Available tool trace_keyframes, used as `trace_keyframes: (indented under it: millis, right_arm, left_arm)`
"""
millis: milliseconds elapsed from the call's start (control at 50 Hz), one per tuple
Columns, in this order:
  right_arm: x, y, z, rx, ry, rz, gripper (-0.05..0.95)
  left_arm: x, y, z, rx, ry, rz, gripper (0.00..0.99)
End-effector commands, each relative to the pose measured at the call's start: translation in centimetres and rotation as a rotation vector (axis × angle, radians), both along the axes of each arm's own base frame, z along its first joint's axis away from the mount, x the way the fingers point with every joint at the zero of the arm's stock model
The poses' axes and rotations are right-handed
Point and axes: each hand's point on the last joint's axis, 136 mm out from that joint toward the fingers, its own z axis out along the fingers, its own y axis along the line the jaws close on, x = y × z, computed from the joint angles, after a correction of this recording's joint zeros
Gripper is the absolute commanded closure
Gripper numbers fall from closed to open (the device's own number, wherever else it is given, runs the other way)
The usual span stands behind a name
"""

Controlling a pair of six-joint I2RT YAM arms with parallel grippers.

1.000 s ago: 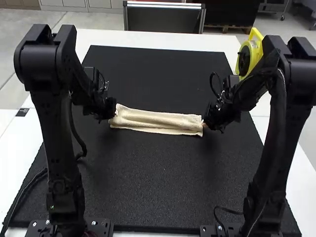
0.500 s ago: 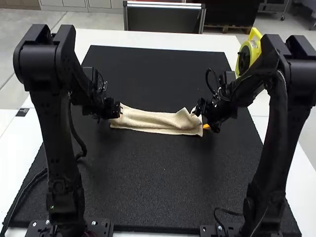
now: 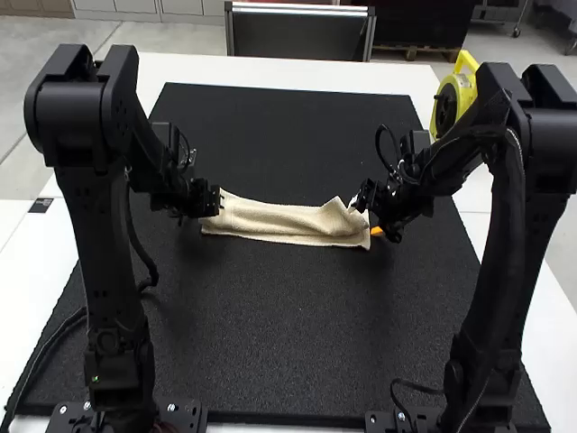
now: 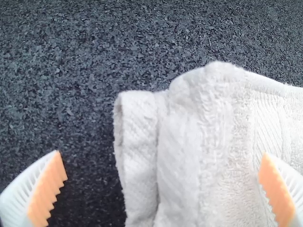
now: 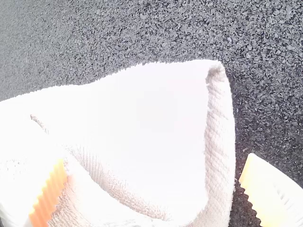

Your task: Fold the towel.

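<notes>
The cream towel lies as a long folded strip across the mat, its right end ruffled up. My left gripper is at the strip's left end, my right gripper at its right end. In the left wrist view, the left gripper is open, with the end of the towel between its fingers, not clamped. The right wrist view has the right gripper open around the other end of the towel, whose edge is turned over.
A black mat covers most of the white table. Behind the right arm stands a yellow round object near the mat's far right edge.
The right gripper has moved a little left over the towel's end, and that end has ruffled up. Its orange finger now shows beside the towel. The left gripper has shifted slightly.
</notes>
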Motion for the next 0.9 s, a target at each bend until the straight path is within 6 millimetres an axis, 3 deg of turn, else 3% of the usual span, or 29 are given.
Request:
trace_keyframes:
  millis: [0,880]
  right_arm:
    - [-0.3,-2.7,-2.7,-0.122,0.049,-0.075,-0.01]
    - [0.6,-2.8,-0.8,-0.122,0.007,-0.078,0.0]
  left_arm:
    - [0.1,-0.1,0.6,0.014,-0.011,-0.004,0.038]
    - [0.9,-2.5,3.6,0.009,-0.065,-0.05,0.038]
